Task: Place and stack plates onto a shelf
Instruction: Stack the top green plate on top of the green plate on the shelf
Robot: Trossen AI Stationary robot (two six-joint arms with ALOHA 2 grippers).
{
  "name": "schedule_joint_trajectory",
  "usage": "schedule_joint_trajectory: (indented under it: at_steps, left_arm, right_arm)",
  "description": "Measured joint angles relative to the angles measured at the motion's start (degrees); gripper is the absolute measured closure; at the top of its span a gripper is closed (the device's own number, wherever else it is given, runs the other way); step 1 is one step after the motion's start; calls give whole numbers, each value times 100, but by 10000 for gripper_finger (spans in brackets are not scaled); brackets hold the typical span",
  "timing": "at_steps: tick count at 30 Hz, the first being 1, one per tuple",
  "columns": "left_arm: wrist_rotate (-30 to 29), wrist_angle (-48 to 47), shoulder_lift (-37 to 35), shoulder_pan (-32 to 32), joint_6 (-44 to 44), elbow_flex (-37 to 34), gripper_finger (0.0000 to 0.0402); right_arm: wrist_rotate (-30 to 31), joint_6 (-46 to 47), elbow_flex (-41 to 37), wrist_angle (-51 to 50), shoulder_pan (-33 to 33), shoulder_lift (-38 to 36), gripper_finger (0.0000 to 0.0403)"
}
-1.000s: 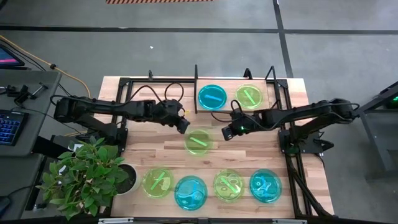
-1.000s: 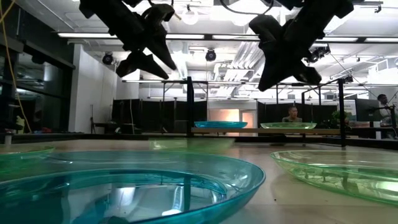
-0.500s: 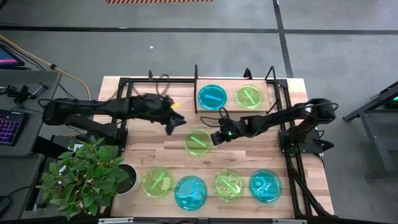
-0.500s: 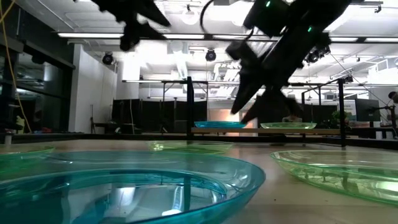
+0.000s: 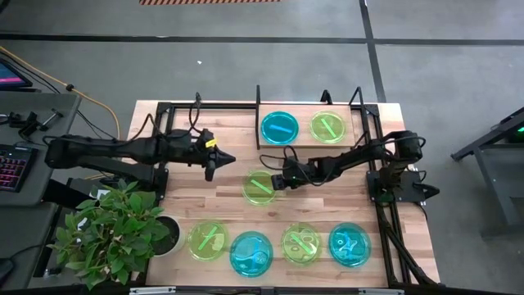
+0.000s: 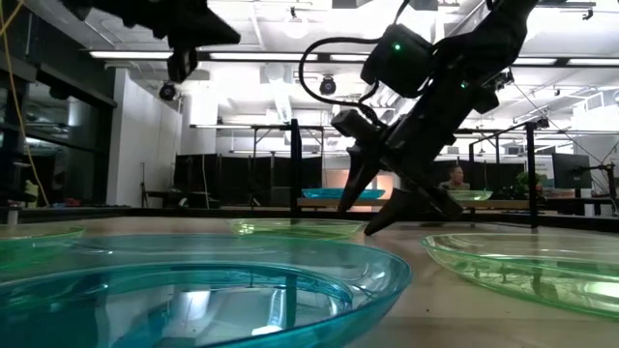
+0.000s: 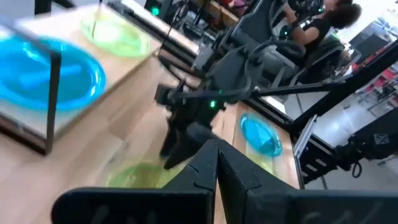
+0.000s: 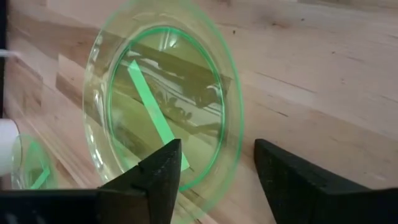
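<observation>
A lime-green plate lies flat on the wooden tabletop at mid-table. My right gripper is open at the plate's right rim, slanting down from the right. In the right wrist view one finger stands over the plate's inside and the other finger stands outside it. My left gripper is shut on nothing, raised above the table to the left of the plate. On the shelf at the far edge rest a blue plate and a green plate. My right gripper has its open fingers on either side of the green plate's right rim, coming slanting down from the table's right. Whether either finger touches the rim, I cannot tell. The plate lies flat on the table.
Near the front edge lie several plates in a row: green, blue, green, blue. A potted plant stands at the front left corner. Bare wood lies between the middle plate and the front row.
My left gripper has drawn back toward the table's left edge, risen a little and shut. My right gripper has come down and toward the table's left, rolled, and opened, ending at the middle green plate's right rim. The plate has stayed where it was.
</observation>
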Motion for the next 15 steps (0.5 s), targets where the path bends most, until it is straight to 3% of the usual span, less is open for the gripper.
schedule_joint_trajectory:
  at_steps: [6, 13, 15]
  left_arm:
    - [1, 291, 37, -9, -232, -278, 401]
    - [-21, 540, 41, 2, -138, -278, 401]
    - [-24, 610, 41, 7, -134, -278, 401]
  right_arm:
    - [252, 47, 11, 12, 11, 137, 238]
    - [473, 61, 14, 22, 58, 396, 373]
    - [479, 44, 7, -6, 51, 370, 393]
